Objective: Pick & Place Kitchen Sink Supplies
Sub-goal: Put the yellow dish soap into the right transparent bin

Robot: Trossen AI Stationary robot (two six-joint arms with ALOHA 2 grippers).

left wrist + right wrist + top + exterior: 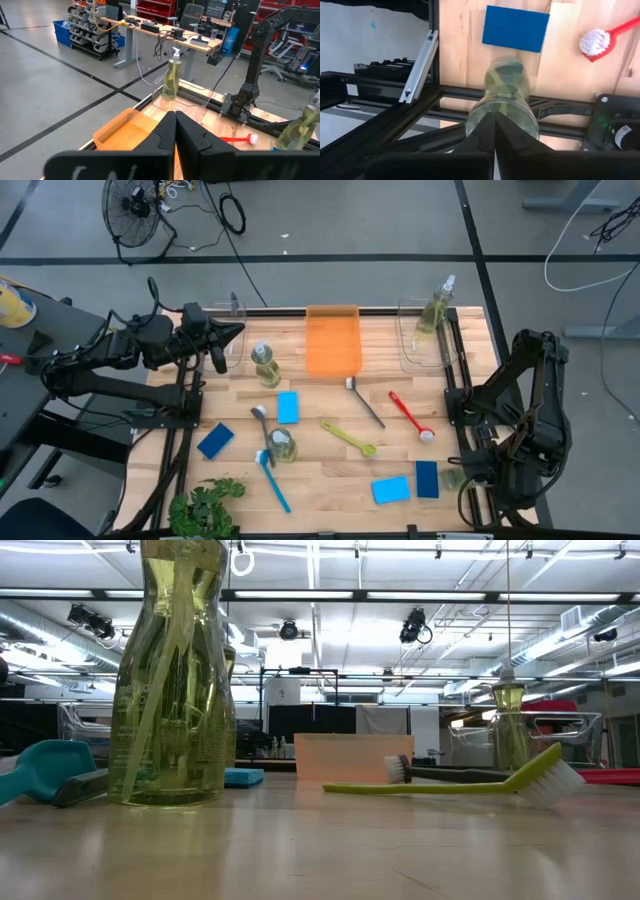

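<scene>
Beside the right gripper (pixel 462 477), at the table's right edge near the front corner in the high view, a pump bottle (pixel 455 477) of yellow-green liquid stands just past the frame rail, with a dark-blue sponge (pixel 427 478) and a light-blue sponge (pixel 391 489) a little farther toward the table's middle. The left gripper (pixel 232 335) hangs at the far left edge, near another pump bottle (pixel 265 365) and the orange tray (pixel 333 338); its jaws are pressed together on nothing.

In the low view no gripper shows; a tall bottle (pixel 173 675) stands close, a yellow-green brush (pixel 450 780) lies beyond it.

In the left wrist view the closed fingers (pixel 192 137) point over the tray (pixel 122 132) toward a far bottle (pixel 171 77) in a clear bin.

In the right wrist view the fingers (pixel 485 132) meet tip to tip, empty, directly above the bottle (pixel 505 102), which lies just ahead of them; the dark-blue sponge (pixel 516 28) and a red brush head (pixel 595 42) lie farther on.
</scene>
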